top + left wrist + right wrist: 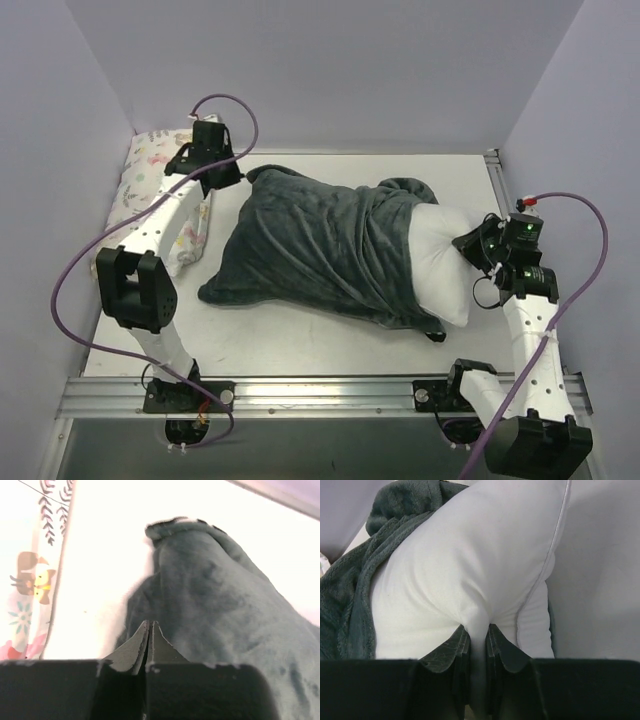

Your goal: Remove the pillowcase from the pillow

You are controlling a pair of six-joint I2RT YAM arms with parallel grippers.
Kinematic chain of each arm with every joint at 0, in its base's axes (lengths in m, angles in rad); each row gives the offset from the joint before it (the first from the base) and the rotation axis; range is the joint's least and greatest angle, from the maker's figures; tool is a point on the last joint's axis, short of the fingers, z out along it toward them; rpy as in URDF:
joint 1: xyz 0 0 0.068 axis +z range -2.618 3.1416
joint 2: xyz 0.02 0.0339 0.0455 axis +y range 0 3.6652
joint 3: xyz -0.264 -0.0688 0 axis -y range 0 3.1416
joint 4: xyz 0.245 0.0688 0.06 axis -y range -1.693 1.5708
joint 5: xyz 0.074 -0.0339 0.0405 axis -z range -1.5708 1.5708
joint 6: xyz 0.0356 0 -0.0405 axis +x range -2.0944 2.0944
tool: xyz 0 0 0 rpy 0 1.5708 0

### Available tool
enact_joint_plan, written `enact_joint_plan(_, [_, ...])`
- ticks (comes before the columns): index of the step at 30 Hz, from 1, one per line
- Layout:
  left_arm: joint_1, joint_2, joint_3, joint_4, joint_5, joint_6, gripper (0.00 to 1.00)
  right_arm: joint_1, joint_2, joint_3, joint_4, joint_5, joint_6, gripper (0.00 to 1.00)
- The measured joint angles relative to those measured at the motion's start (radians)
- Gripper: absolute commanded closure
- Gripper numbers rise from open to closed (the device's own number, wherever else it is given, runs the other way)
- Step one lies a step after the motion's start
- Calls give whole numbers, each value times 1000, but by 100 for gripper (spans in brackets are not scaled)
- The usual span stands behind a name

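Observation:
The pillowcase [310, 245] lies inside out, dark slate-grey face up, over most of the pillow. The white pillow [440, 265] sticks out of its right end. My right gripper [468, 245] is shut on a pinch of the white pillow [470, 555] at that exposed end, fabric squeezed between the fingers [451, 647]. My left gripper [232, 176] is at the pillowcase's far left corner. Its jaws [150, 623] are pressed together just over the grey pillowcase [220, 605], with no fabric showing between them. A few zebra stripes show along the pillowcase's far left edge.
A small pastel animal-print pillow [150, 175] lies along the left wall beside my left arm; it also shows in the left wrist view [30, 580]. Walls enclose the table on the left, back and right. A metal rail [330, 392] runs along the near edge.

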Motion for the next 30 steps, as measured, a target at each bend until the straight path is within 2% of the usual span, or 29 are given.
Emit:
enact_joint_plan(1, [-3,-4,-6,0,0,8,75,3,14,0,1,0,-3,100])
enact_joint_plan(3, [-48,-19,-25,0,10,25,53,6,41,0,6,4,-6,100])
enact_joint_plan(4, [-82,-33,-39,0,14,29,34,6,53,0,8,6,-8,100])
enact_joint_plan(7, [-203,-105,-99,5,27,34,20,7,77,0,18,12,-13,100])
enact_joint_plan(12, [-354,-348,-274,18,-9,-17,19,26,84,-1,32,29,-23,100])
enact_joint_plan(15, [-456,-509,-412,40,-99,-103,19,63,84,-1,41,52,-29,100])
enact_joint_plan(18, [-607,-614,-552,55,-212,-225,18,110,83,-4,47,76,-32,100])
enact_joint_plan(20, [-694,-649,-659,88,-275,-311,15,138,82,-6,50,85,-33,100])
enact_joint_plan(21, [-720,-660,-718,107,-301,-348,3,149,82,-8,52,89,-33,100])
enact_joint_plan(25, [-740,-681,-942,251,-362,-433,3,175,82,-13,55,98,-34,100])
enact_joint_plan(28, [-724,-682,-1004,348,-378,-436,3,178,79,-13,53,105,-38,100])
enact_joint_plan(30, [-715,-687,-1013,428,-386,-422,7,178,74,-13,50,110,-44,100])
